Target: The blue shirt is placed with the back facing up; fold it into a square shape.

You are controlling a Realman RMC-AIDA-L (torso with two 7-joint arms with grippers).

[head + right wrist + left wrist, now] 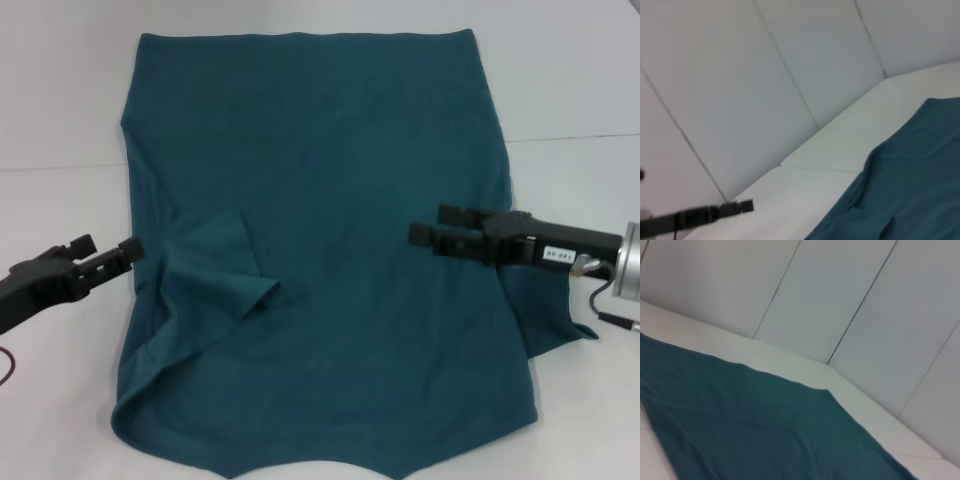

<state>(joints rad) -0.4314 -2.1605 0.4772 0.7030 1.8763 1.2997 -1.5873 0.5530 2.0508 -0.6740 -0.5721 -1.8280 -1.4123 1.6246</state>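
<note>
Head view: the blue shirt (pixel 330 250) lies spread flat on the white desk (pixel 580 90), its left sleeve folded inward over the body. The left gripper (pixel 128 250) hovers at the shirt's left edge, the right gripper (pixel 430 232) above its right side; both grippers' jaws are apart.

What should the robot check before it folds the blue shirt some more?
1. Blue shirt lies flat on the white table: not ok, wrinkled near its left edge.
2. Left sleeve folded in: ok.
3. Right sleeve folded in: not ok, sticks out.
4. Left hand at the shirt's left edge: ok.
5. Right hand over the shirt: ok.
6. Hands empty: ok.
</note>
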